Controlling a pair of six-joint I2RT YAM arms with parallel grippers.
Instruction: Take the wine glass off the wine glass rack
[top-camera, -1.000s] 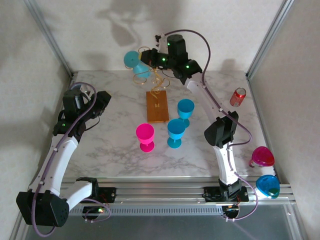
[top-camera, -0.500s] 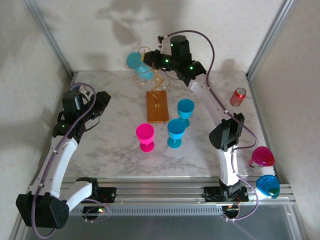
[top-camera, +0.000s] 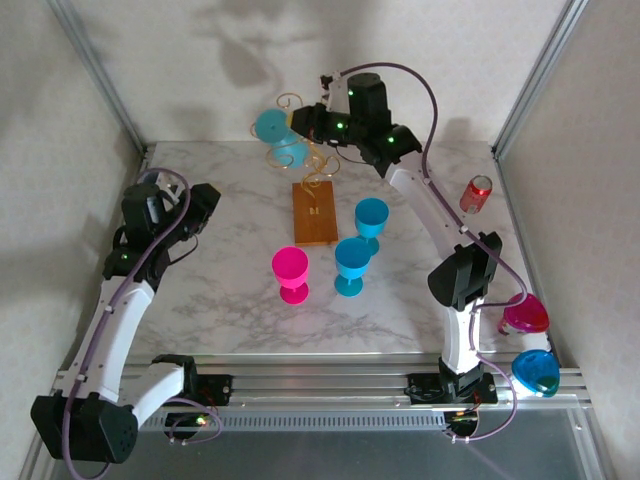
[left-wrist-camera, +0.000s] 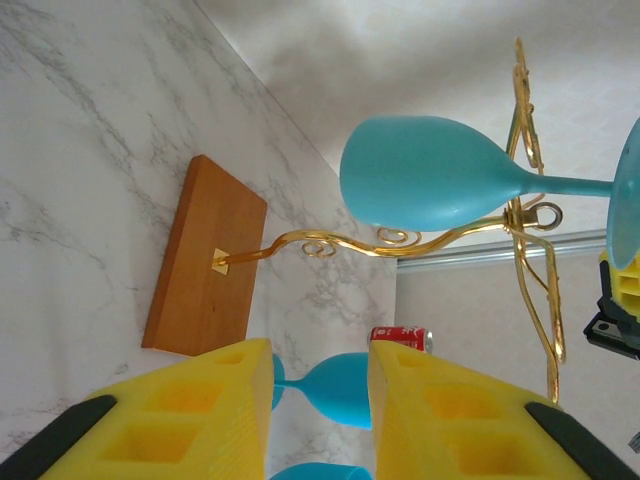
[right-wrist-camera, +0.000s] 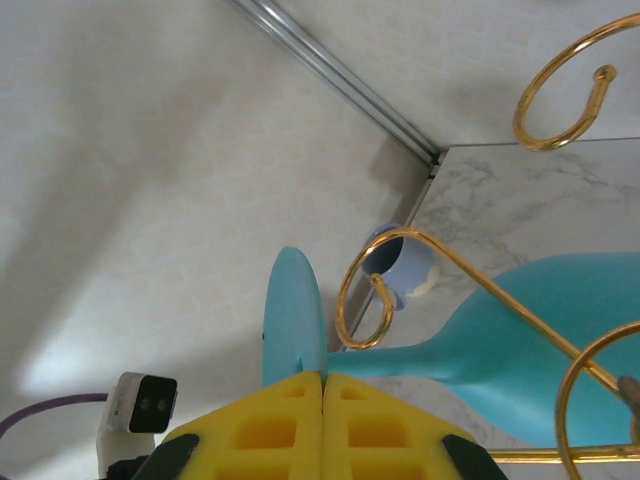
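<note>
The teal wine glass (top-camera: 291, 151) hangs sideways at the top centre of the overhead view, its stem across a gold curl of the wine glass rack (top-camera: 315, 213), and the right claw (right-wrist-camera: 322, 382) is clamped shut on the edge of the glass's foot. At the left of the table (top-camera: 220, 300), the left claw (left-wrist-camera: 320, 350) stands open, holding nothing.

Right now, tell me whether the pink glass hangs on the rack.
No, the pink glass stands upright on the table, off to the side of the rack and its wooden base.
</note>
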